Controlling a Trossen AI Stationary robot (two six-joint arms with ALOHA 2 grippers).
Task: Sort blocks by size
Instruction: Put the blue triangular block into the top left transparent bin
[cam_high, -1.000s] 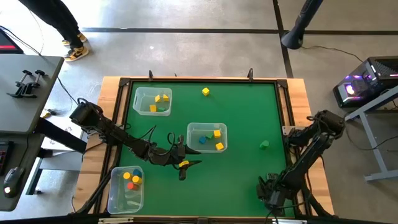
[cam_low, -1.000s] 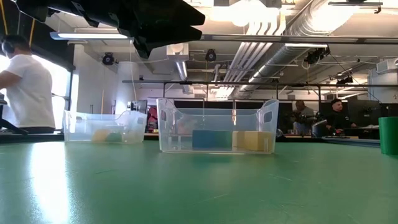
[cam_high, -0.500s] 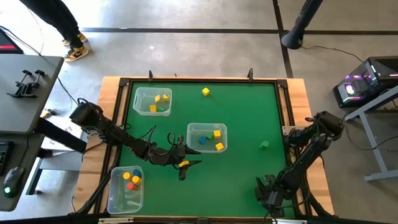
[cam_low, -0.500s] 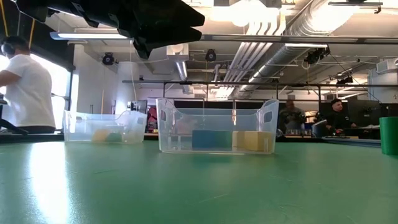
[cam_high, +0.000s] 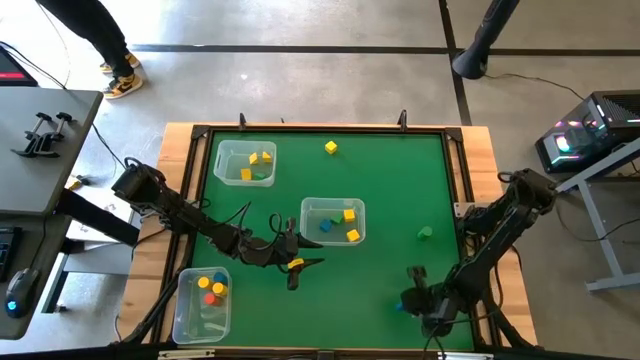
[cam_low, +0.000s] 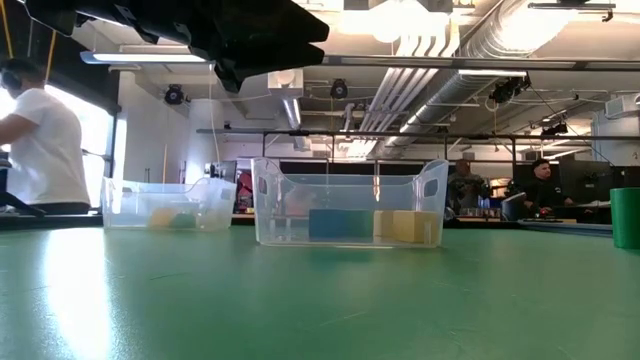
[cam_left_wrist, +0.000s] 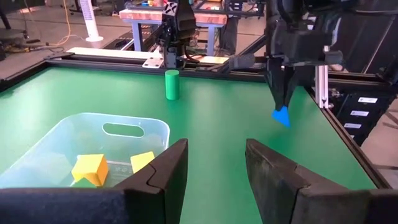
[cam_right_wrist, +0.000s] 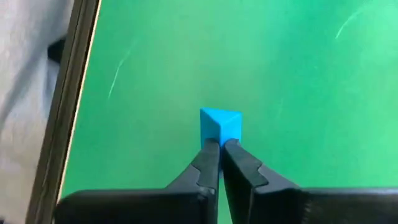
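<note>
Presently the right gripper (cam_right_wrist: 220, 144) sits at the lower right of the high view, near the bench's front edge, its fingers (cam_right_wrist: 206, 163) drawn nearly together and pinching a small blue block (cam_right_wrist: 220, 124) by one edge. In the left wrist view the block hangs from the tips just clear of the green bench (cam_high: 390, 190), which suggests it is lifted for carrying.

The left gripper (cam_high: 297, 266) hovers at lower centre of the high view, beside the middle bin (cam_high: 333, 221). Its fingers (cam_left_wrist: 163, 175) stand partly spread, with nothing between the tips in the wrist view.

Three clear bins hold sorted blocks: the upper-left bin (cam_high: 244, 163) has yellow pieces, the middle bin yellow and blue, the lower-left bin (cam_high: 202, 305) orange, yellow, blue and red. Each bin presumably serves one size class.

Loose on the bench are a yellow cube (cam_high: 330, 147) at upper centre and a green cylinder (cam_high: 424, 232) at right. Sorting appears well advanced but incomplete.
</note>
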